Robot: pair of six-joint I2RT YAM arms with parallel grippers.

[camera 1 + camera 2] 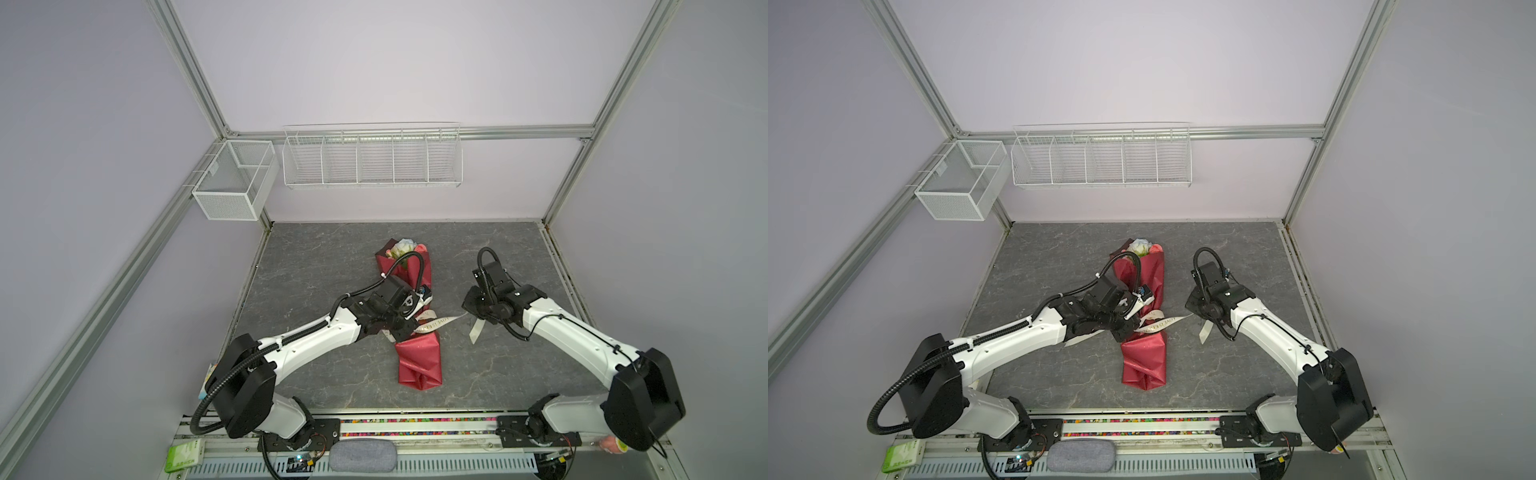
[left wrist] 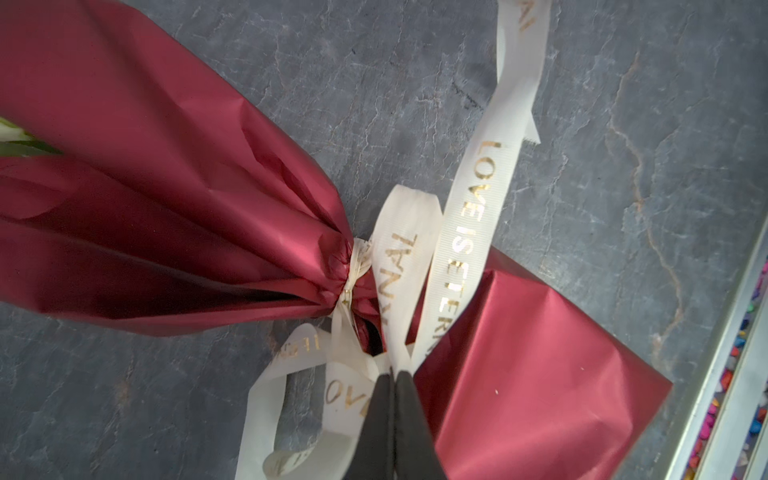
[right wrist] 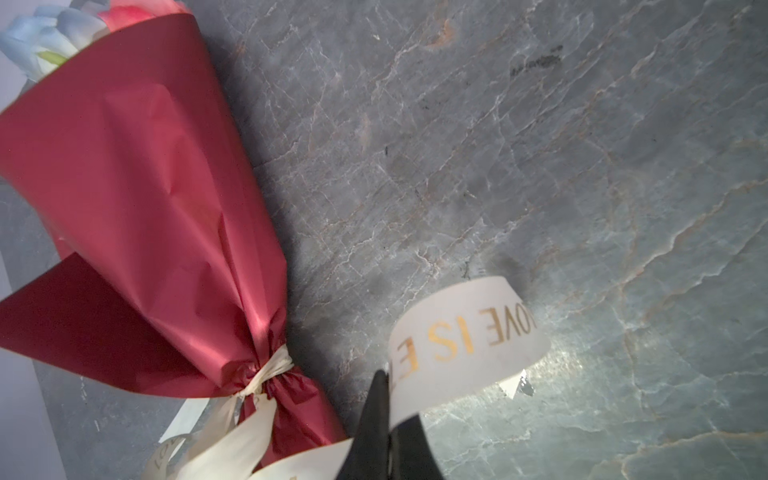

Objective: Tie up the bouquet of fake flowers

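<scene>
The bouquet of fake flowers (image 1: 417, 361) (image 1: 1144, 357) lies lengthwise mid-table in shiny red paper, with its white-blue and pink blooms (image 3: 54, 29) at the far end. A cream ribbon (image 1: 440, 322) (image 2: 469, 232) with gold lettering is knotted round its pinched waist. My left gripper (image 2: 392, 372) (image 1: 407, 328) is at the waist, shut on a loop of that ribbon. My right gripper (image 3: 390, 399) (image 1: 473, 318) is a little to the right of the bouquet, shut on the ribbon's tail (image 3: 469, 336), which curls over its fingers.
A white wire rack (image 1: 372, 158) and a mesh basket (image 1: 232, 183) hang on the back wall. A metal rail (image 1: 415, 428) with coloured bits runs along the table's front edge, with a grey pad (image 1: 361, 455) and a green packet (image 1: 183, 455) below it.
</scene>
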